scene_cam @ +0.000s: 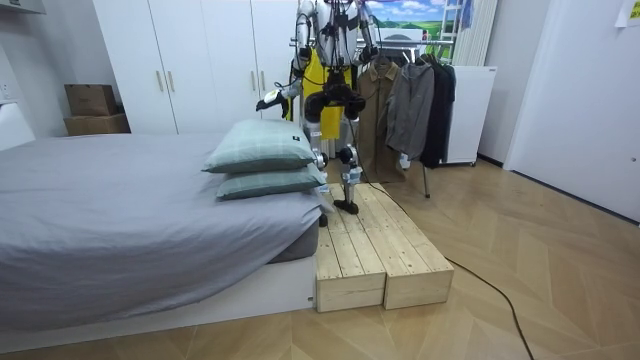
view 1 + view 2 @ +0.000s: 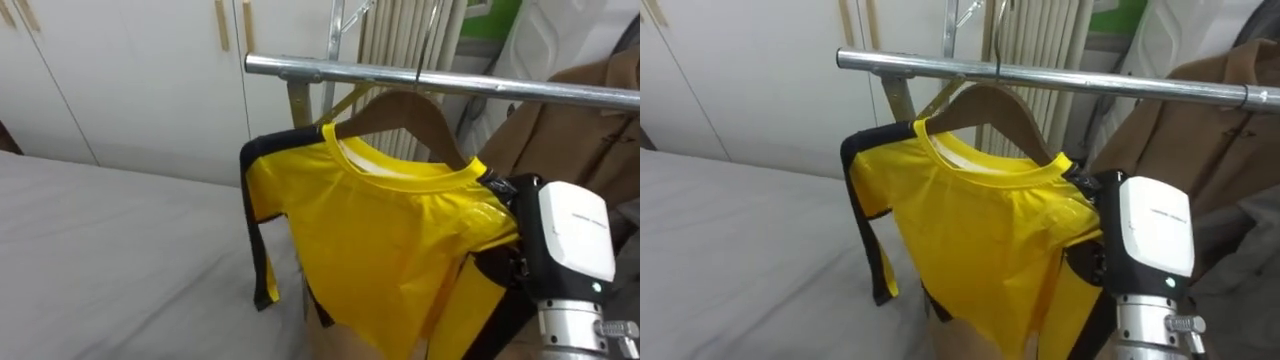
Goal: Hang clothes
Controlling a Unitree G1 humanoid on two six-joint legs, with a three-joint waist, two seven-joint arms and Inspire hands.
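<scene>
G1 robot, standing on a wooden platform (image 1: 380, 250) betw. bed (image 2: 100, 260) & clothes rack, is hanging a yellow shirt (image 2: 380, 240) w/ black trim. The shirt is sitting on a wooden hanger (image 2: 400, 110), whose hook is sticking up above the metal rail (image 2: 330, 70), not yet hung on it, near a brown coat (image 2: 570, 140). The right hand (image 2: 520, 215) is resting against the shirt's shoulder at the hanger's end; its fingers are disappearing under the yellow cloth, so can't tell if they are gripping or slack. The left hand (image 1: 266, 103) is sticking out on the bed side, too small to read. Judging by this, the job is approaching its end, w/ hooking the hanger onto the rail & the release remaining. Risks: fingers snagging in the fabric on the way out, dragging the shirt off the hanger's shoulder; a sideways tug swinging the hanger & unseating the hook, or sliding it toward the rail's open end, dropping the lot.
</scene>
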